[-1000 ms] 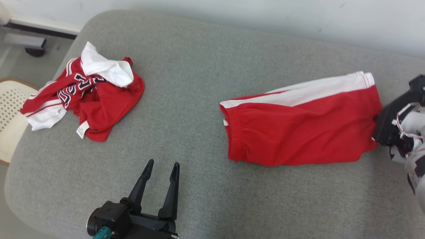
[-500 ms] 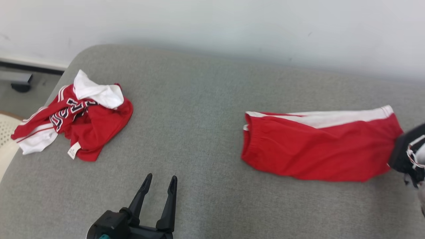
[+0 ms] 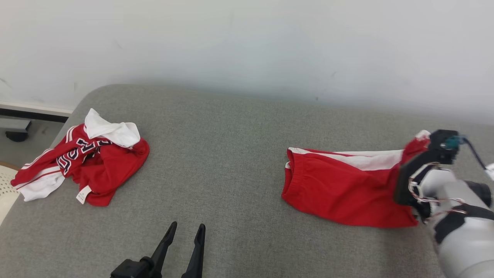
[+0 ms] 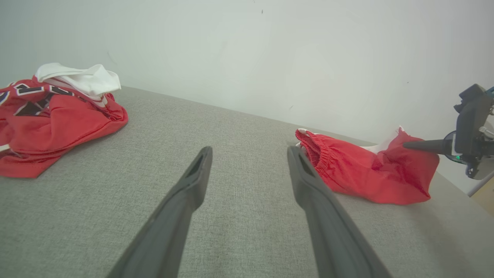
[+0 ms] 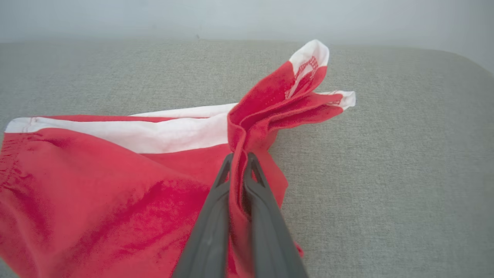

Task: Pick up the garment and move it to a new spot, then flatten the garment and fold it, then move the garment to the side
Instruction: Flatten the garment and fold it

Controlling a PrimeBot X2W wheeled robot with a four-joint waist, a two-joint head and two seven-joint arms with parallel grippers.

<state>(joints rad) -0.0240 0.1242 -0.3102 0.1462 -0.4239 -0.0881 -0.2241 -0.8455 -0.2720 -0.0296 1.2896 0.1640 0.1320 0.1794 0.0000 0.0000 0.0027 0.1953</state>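
Right pincer [image 5: 239, 157] on shorts [image 3: 339, 193] hem; cushion [image 3: 216, 162] leftward

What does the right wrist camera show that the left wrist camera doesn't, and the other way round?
Right wrist view: the right gripper up close, jaws shut on the gathered leg hem of the red shorts, whose white side stripe lies in full length. Left wrist view: the crumpled red and white jersey and the open left gripper over the cushion. Both: the shorts, the grey cushion, the pale wall.

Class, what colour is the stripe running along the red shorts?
White; the stripe on the shorts shows best in the right wrist view.
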